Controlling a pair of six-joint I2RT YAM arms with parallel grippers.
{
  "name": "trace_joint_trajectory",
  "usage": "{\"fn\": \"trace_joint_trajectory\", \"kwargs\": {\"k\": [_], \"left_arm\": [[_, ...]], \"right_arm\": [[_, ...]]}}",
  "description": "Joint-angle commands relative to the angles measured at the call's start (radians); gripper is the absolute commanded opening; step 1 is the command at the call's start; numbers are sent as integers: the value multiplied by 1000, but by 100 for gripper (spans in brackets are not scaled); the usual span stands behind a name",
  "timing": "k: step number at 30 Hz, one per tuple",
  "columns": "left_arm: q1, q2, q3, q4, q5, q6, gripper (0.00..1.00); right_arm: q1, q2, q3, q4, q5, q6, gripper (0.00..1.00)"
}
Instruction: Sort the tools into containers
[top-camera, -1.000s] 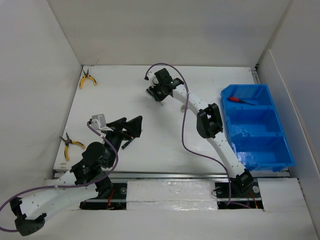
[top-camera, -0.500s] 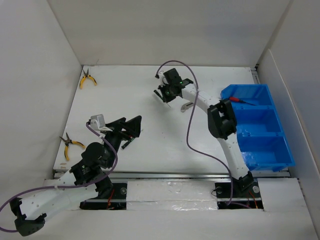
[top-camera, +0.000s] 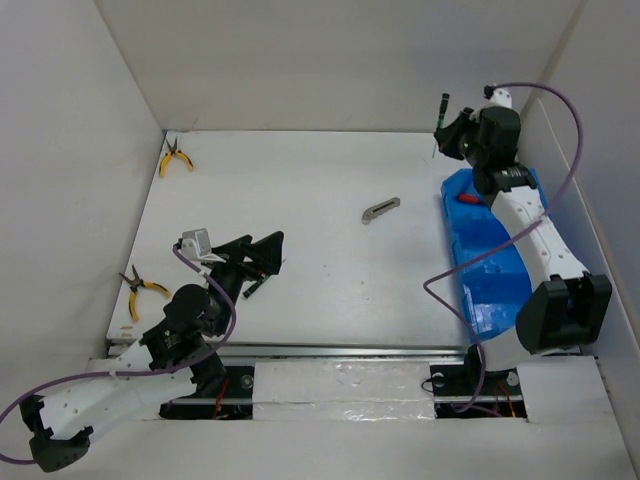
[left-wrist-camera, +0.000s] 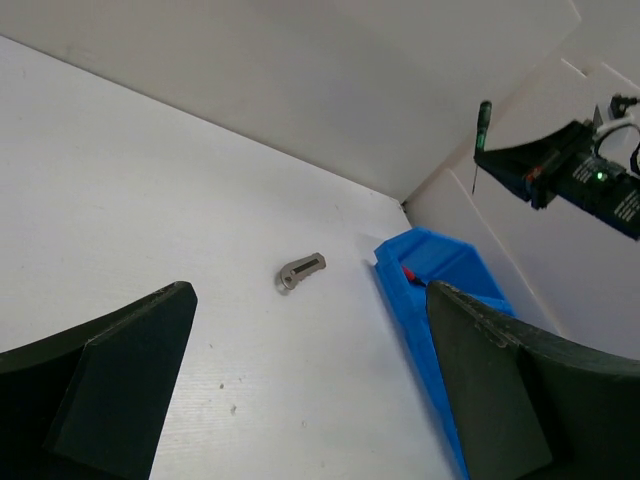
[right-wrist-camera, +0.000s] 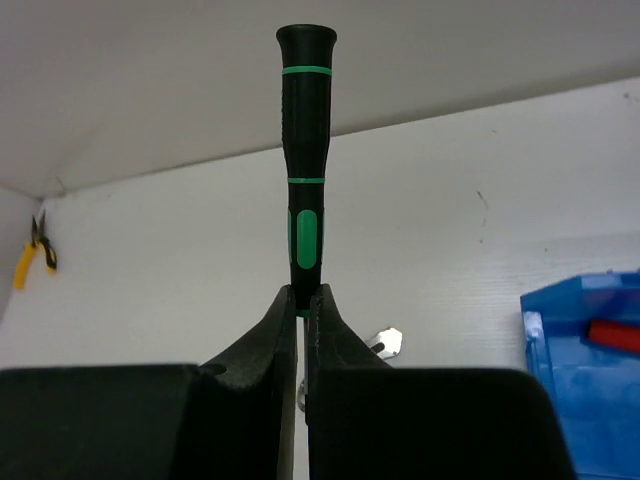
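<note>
The right jaws are clenched on a dark screwdriver (right-wrist-camera: 305, 150) with green bands. They pinch it at the lower end of its handle, so most of the handle stands free beyond the tips. In the right wrist view its long axis runs straight up the middle, in line with the slit between the jaws, with the flared butt end on top. From the left wrist view we see the same tool (left-wrist-camera: 482, 125) standing close to upright in the air, with the handle up and the thin shaft pointing down below the jaws. In the top view it hangs over the far right of the worktop (top-camera: 300, 260), near the back wall and just beside the far left corner of the blue bin (top-camera: 462, 235).

The bin sits along the right edge of the worktop, with its long side running from near to far. A red screwdriver (top-camera: 467, 199) lies in its far compartment, roughly crosswise. The right arm hides much of the other compartments, so we cannot tell what they hold.

A grey utility knife (top-camera: 381, 209) lies flat on the open worktop left of the bin and apart from it, angled so that its right end sits farther back. One pair of yellow pliers (top-camera: 174, 157) lies in the far left corner, and another pair (top-camera: 143, 288) lies near the left edge, closer to us.

The left jaws are released, spread wide with nothing between them, high over the left part of the worktop and facing toward the knife and the bin.
</note>
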Motion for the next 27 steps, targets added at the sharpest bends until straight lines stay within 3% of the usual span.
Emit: {"fn": "trace_joint_trajectory", "kwargs": {"k": [1, 8, 14, 20, 27], "left_arm": [[3, -5, -4, 46, -5, -1, 99], [3, -1, -1, 46, 3, 2, 99], [3, -4, 1, 45, 4, 5, 99], [3, -8, 2, 45, 7, 8, 99], [3, 7, 8, 46, 15, 10, 99]], "right_arm": [[-57, -80, -193, 119, 119, 247, 0], [-105, -257, -393, 140, 452, 508, 0], [-137, -216, -363, -32, 652, 695, 0], [-198, -108, -328, -182, 661, 855, 0], [-217, -36, -341, -135, 640, 869, 0]]}}
